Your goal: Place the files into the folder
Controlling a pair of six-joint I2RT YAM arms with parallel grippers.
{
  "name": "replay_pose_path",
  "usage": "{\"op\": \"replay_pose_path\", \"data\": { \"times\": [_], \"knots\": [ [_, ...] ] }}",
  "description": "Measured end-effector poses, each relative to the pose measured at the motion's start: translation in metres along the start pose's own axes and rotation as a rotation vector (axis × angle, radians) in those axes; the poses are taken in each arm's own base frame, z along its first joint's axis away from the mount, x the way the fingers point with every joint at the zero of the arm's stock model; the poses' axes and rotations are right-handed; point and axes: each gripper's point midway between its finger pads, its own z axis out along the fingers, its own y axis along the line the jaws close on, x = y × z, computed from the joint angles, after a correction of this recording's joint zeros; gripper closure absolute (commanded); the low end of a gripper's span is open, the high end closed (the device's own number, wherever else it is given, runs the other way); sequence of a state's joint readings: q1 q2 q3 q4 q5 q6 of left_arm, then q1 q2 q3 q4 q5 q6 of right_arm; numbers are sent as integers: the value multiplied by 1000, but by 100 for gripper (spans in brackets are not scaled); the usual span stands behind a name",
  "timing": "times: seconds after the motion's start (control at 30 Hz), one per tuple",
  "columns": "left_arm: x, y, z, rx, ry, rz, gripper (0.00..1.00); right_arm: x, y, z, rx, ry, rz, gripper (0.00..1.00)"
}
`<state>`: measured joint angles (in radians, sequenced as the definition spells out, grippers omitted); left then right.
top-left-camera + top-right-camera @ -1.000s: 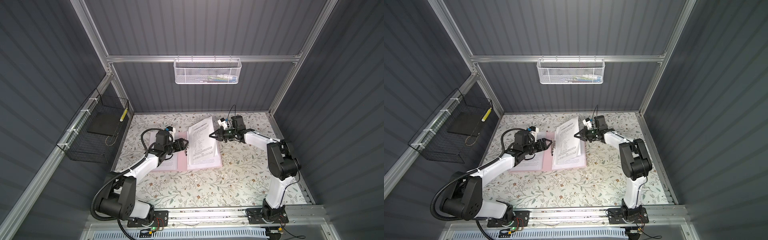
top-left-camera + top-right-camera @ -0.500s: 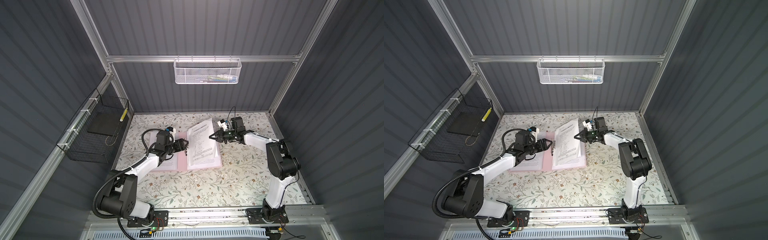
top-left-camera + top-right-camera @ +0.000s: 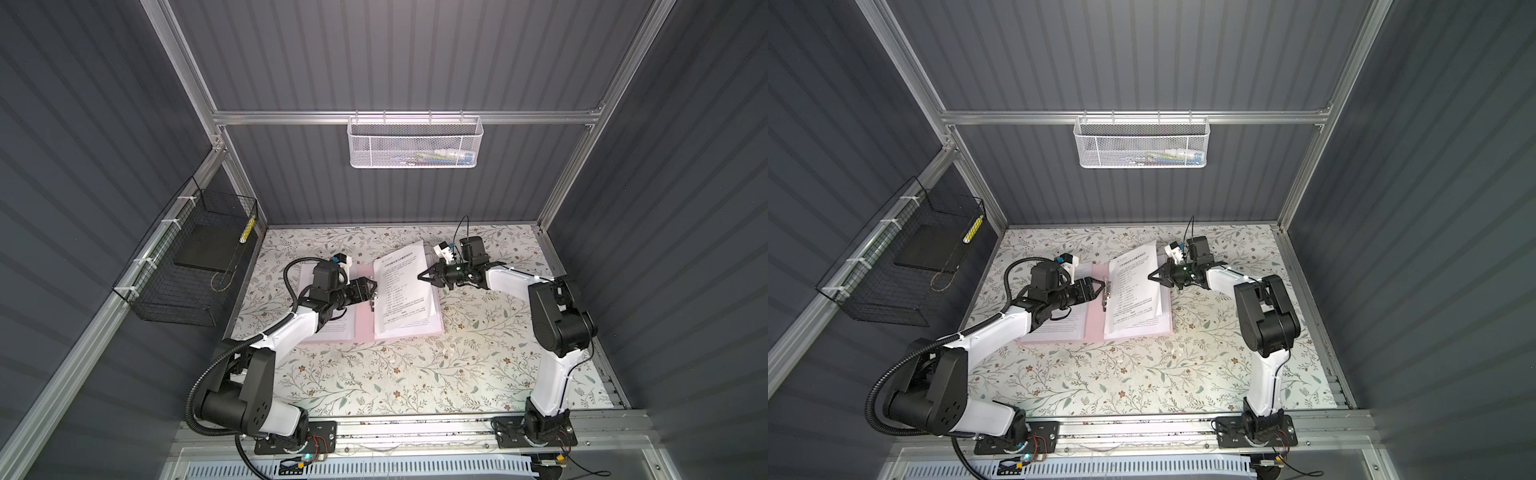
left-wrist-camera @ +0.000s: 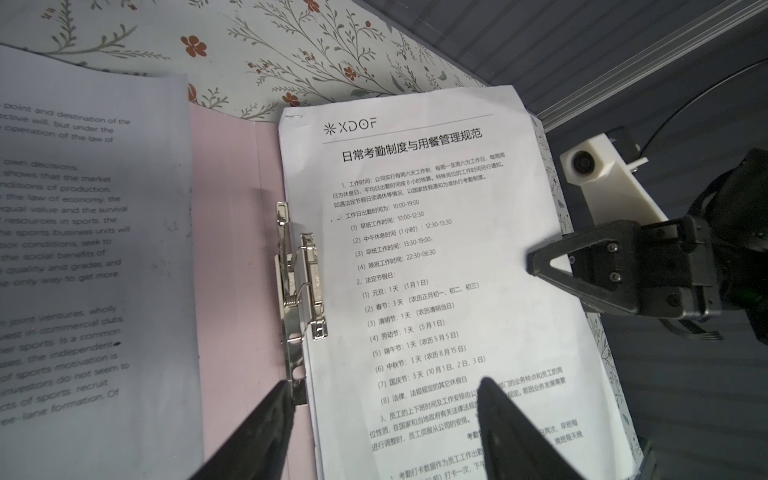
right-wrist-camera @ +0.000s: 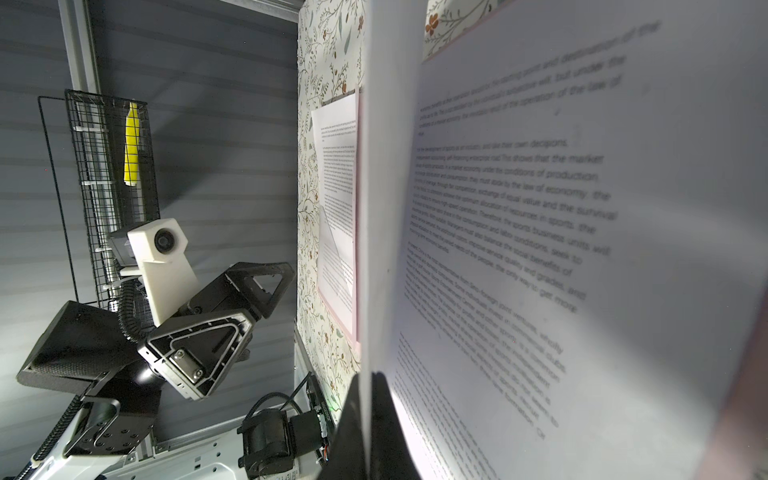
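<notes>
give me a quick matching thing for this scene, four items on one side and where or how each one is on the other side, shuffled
Column 1
1. left gripper
2. right gripper
3. white mesh basket
4. dark slab

Column 2
A. hangs from the rail on the back wall
B. shut on the edge of the papers over the pink folder
C. lies in the black wire basket
D. open, at the metal clip on the folder's spine

Pairs: 1-D, 2-B, 3-A, 4-C
</notes>
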<state>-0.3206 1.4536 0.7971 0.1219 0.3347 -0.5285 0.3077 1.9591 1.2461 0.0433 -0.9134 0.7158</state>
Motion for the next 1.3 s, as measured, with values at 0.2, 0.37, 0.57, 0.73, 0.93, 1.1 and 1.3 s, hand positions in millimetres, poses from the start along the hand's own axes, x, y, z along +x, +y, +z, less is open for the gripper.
{"op": "replay_pose_path", "data": {
  "times": [0.2, 0.37, 0.57, 0.73, 0.93, 1.1, 1.3],
  "knots": [
    [1, 2, 1, -4, 5, -3, 29, 2, -1, 1, 7, 6, 4, 100],
    [3, 3, 3, -7, 11, -5, 30, 6, -5, 3, 30, 12, 2, 91],
    [5, 5, 5, -11, 18, -9, 30, 11, -11, 6, 68, 24, 0, 71],
    [6, 6, 6, -13, 21, -10, 30, 12, -15, 6, 113, 23, 1, 59],
    [6, 7, 6, -17, 20, -10, 29, 14, -32, -4, 264, 5, -4, 52],
    [5, 11, 6, -41, 15, -12, 29, 17, -26, -30, 381, -18, -43, 49],
    [5, 15, 5, -59, 12, -10, 29, 23, -10, -76, 540, -66, -129, 47]
  ]
}}
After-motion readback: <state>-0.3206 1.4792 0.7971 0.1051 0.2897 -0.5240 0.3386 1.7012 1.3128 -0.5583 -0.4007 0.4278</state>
